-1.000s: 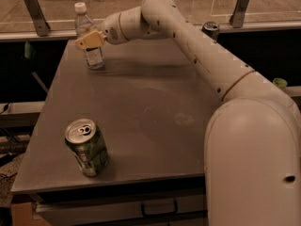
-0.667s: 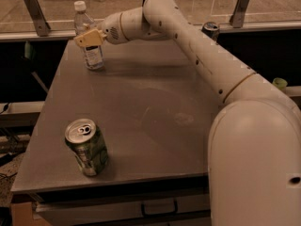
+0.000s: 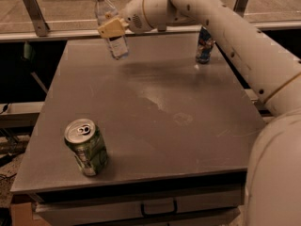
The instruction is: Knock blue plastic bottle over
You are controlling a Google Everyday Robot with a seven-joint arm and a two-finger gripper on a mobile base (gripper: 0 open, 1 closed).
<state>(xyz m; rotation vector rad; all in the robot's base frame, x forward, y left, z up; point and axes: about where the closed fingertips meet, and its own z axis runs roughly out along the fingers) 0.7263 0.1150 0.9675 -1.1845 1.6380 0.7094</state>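
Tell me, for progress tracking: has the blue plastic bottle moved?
Yes. The blue plastic bottle shifted right, away from the left post, now tilted; the gripper holds it above the table.

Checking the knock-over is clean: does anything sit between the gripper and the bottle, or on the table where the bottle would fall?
Nothing visible does. The gripper overlaps the tilted bottle at its middle, in the air above the table's back left. The blue can stands far right and the green can near the front, both well away.
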